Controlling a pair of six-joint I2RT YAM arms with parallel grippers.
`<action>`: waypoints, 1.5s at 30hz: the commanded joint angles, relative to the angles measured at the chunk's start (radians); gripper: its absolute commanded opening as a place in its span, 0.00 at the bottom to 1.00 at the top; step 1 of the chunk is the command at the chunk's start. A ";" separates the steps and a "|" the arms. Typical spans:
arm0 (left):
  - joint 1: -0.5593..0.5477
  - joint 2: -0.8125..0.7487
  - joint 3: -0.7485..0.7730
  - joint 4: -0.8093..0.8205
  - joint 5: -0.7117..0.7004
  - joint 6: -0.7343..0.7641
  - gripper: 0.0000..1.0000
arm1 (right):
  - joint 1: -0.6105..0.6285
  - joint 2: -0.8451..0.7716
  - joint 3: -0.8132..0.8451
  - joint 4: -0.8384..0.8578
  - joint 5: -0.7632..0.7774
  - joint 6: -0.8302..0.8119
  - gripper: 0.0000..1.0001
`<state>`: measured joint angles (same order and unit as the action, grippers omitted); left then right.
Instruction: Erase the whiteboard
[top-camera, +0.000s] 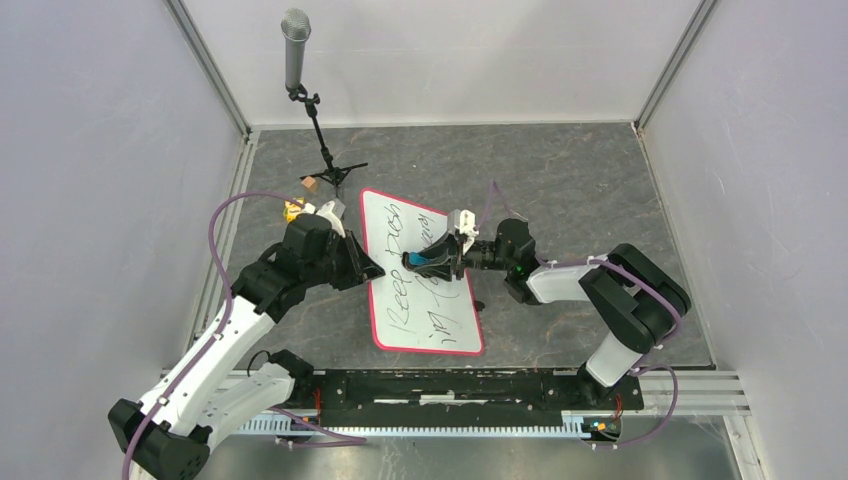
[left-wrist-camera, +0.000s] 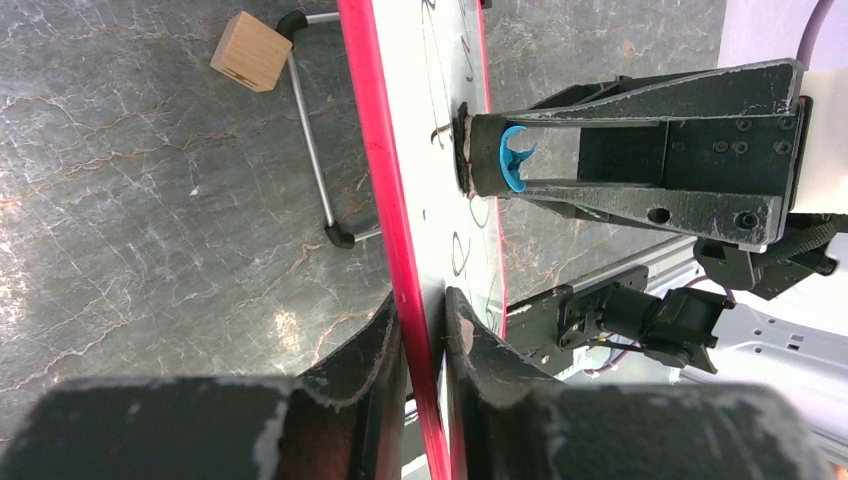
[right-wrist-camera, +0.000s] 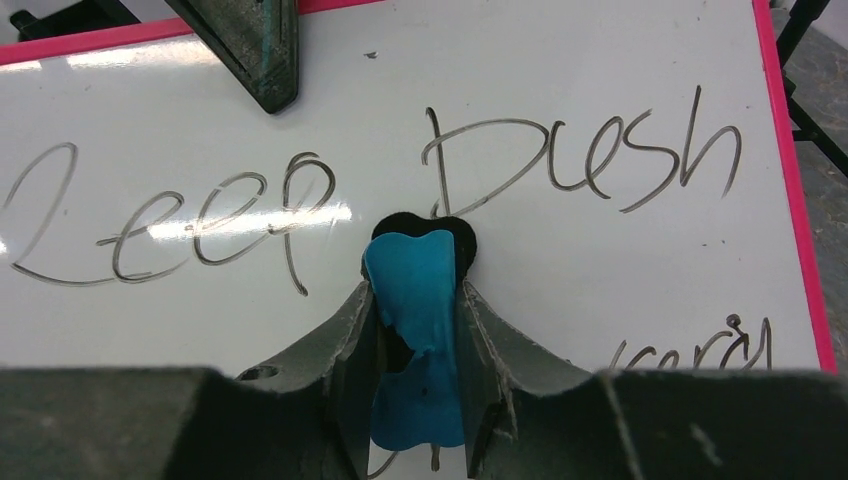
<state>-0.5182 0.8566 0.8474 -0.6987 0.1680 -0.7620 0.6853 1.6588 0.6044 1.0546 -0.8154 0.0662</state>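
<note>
The whiteboard (top-camera: 385, 210) has a pink-red rim and black handwriting, and sits mid-table, seen edge-on in the left wrist view (left-wrist-camera: 375, 130). My left gripper (top-camera: 370, 270) is shut on its left rim, one finger on each face (left-wrist-camera: 425, 300). My right gripper (top-camera: 425, 262) is shut on a small blue eraser (right-wrist-camera: 415, 330) with a black pad. The pad presses on the board's face (right-wrist-camera: 560, 80) between the words "Keep" and "Push". The eraser also shows in the left wrist view (left-wrist-camera: 512, 158).
A microphone (top-camera: 296, 50) on a black tripod stands at the back left; one tripod leg (left-wrist-camera: 310, 140) lies close to the board's rim. A small wooden cube (top-camera: 309, 183) and a yellow object (top-camera: 292, 210) lie near it. Grey walls enclose the table.
</note>
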 joint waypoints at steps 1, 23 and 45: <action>0.000 -0.002 -0.022 0.008 -0.007 0.002 0.13 | 0.002 0.015 0.029 0.073 -0.025 0.030 0.31; 0.000 -0.019 -0.045 0.029 -0.039 -0.039 0.02 | 0.260 -0.109 -0.069 -0.026 0.280 -0.068 0.21; -0.001 -0.044 -0.050 0.030 -0.033 -0.036 0.02 | 0.056 -0.015 -0.069 -0.179 0.514 0.166 0.19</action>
<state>-0.5167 0.8230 0.8120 -0.6720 0.1535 -0.7959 0.7246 1.6329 0.5343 0.9871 -0.2985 0.2424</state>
